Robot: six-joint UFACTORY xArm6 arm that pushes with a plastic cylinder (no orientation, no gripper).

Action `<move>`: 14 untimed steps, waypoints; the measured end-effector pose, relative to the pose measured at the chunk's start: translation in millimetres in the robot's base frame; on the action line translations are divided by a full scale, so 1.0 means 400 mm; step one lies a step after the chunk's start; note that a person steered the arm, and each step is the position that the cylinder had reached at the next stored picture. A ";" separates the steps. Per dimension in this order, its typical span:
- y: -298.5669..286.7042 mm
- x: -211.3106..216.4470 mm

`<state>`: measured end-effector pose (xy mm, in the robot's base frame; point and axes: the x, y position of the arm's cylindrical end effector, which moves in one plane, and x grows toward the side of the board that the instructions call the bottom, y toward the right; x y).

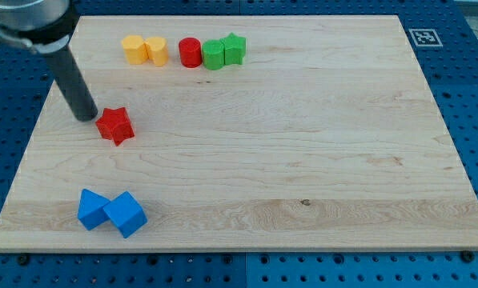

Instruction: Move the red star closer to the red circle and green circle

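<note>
The red star (115, 126) lies on the left part of the wooden board (303, 144). My tip (86, 117) stands just left of the star, touching or nearly touching its left edge. The red circle (190, 52) sits near the view's top, with the green circle (214, 55) touching its right side. The star is well below and to the left of both circles.
A green star (234, 49) sits against the green circle's right side. Two yellow blocks (133, 48) (157, 50) sit side by side left of the red circle. Two blue blocks (92, 209) (126, 214) lie at the view's bottom left.
</note>
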<state>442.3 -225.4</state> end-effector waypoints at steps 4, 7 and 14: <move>0.230 0.078; 0.294 0.126; 0.308 -0.072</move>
<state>413.3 -102.4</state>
